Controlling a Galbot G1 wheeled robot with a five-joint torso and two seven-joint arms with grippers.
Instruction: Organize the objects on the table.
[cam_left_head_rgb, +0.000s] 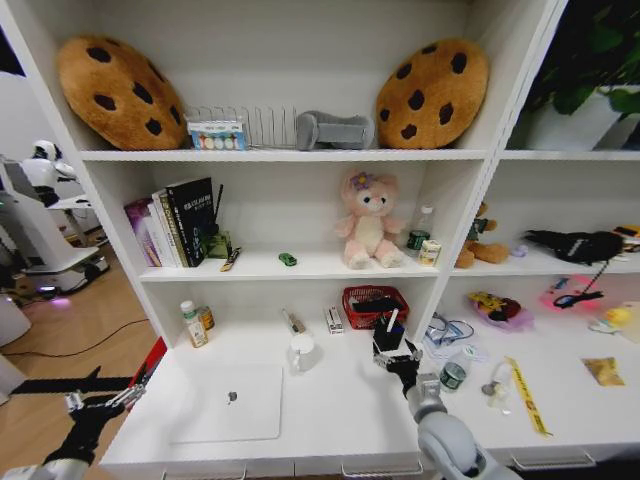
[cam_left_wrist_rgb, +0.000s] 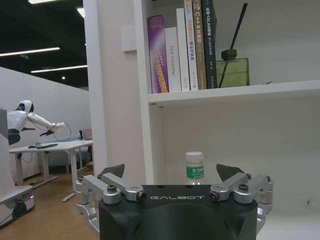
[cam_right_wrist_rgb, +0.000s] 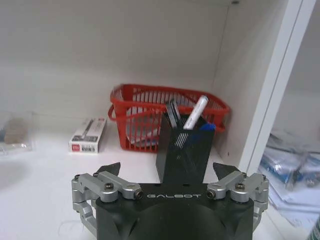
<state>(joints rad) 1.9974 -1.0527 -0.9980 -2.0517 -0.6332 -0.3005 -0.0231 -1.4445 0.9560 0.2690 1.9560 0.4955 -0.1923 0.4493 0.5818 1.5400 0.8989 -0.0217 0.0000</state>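
The right gripper (cam_left_head_rgb: 396, 352) sits at the desk's centre, fingers spread wide and released, flanking a black mesh pen holder (cam_right_wrist_rgb: 184, 152) without touching it. The holder contains a white marker (cam_right_wrist_rgb: 195, 112) and a blue pen (cam_right_wrist_rgb: 205, 127); a red basket (cam_right_wrist_rgb: 150, 117) stands at 12 o'clock behind it. The laptop (cam_left_head_rgb: 230, 402) lies closed on the table (cam_left_head_rgb: 340, 405) at 9 o'clock from this gripper. The left gripper (cam_left_head_rgb: 100, 402) hangs released off the table's left edge. The green toy car (cam_left_head_rgb: 288, 259) rests on the shelf above.

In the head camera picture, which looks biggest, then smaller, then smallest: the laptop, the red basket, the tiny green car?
1. Laptop, largest, though nearest the camera.
2. Red basket.
3. Green car, smallest, and farthest back.
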